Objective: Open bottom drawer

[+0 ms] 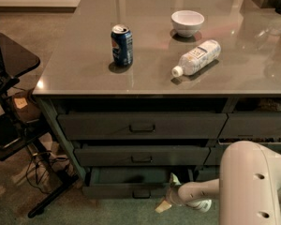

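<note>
You are looking at the grey counter point(145, 78), whose top lies well above the bottom drawer point(126, 191), the lowest front in the left stack. Your white arm point(253, 186) fills the corner to the right of the bottom drawer and reaches left toward it. A black side table point(14, 60) stands up and to the left of the bottom drawer, with cables point(42, 165) on the floor just left of it. The top drawer point(141, 125) sits two levels above the bottom drawer and the middle drawer point(141, 156) directly above it, both flush. The bottom drawer itself stands partly out, its green inner tray showing behind the front and its dark pull at the centre. High above it on the counter top lie a clear bottle point(196, 57) on its side, up and to the right, an upright blue can point(122, 45) almost straight above, and a white bowl point(188, 22) farthest back. Your gripper point(168, 192) hangs at the right end of the drawer's front, jaws spread with one finger high and one low, gripping nothing you can see; that right end lies just beside them.
</note>
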Controlling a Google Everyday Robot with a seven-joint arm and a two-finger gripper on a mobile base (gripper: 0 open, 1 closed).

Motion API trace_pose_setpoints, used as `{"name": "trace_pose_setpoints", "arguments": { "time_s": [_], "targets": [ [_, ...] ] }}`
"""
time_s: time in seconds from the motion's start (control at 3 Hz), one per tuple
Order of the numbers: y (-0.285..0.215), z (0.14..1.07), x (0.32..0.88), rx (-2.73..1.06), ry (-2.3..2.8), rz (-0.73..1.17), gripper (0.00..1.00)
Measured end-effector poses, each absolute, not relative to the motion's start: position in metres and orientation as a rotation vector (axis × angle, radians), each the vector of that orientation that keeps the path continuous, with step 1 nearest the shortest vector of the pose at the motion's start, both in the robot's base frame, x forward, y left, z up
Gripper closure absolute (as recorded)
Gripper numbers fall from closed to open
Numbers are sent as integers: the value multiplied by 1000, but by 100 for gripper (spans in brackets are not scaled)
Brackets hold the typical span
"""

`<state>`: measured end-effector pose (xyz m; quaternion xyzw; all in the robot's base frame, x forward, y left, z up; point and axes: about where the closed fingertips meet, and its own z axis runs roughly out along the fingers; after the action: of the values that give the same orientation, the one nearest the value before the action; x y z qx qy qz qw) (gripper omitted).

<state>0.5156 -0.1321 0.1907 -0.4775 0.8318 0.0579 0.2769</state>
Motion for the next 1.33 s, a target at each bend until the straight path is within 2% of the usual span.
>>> {"name": "trace_pose_setpoints", "arguments": {
  "time_s": [0.67, 1.0, 1.33],
  "targets": [
    [-127, 161, 505, -1163, 2134, 316, 0],
    [-127, 161, 505, -1163, 2134, 316, 0],
    [-127, 161, 505, -1163, 2134, 316, 19]
  ]
}}
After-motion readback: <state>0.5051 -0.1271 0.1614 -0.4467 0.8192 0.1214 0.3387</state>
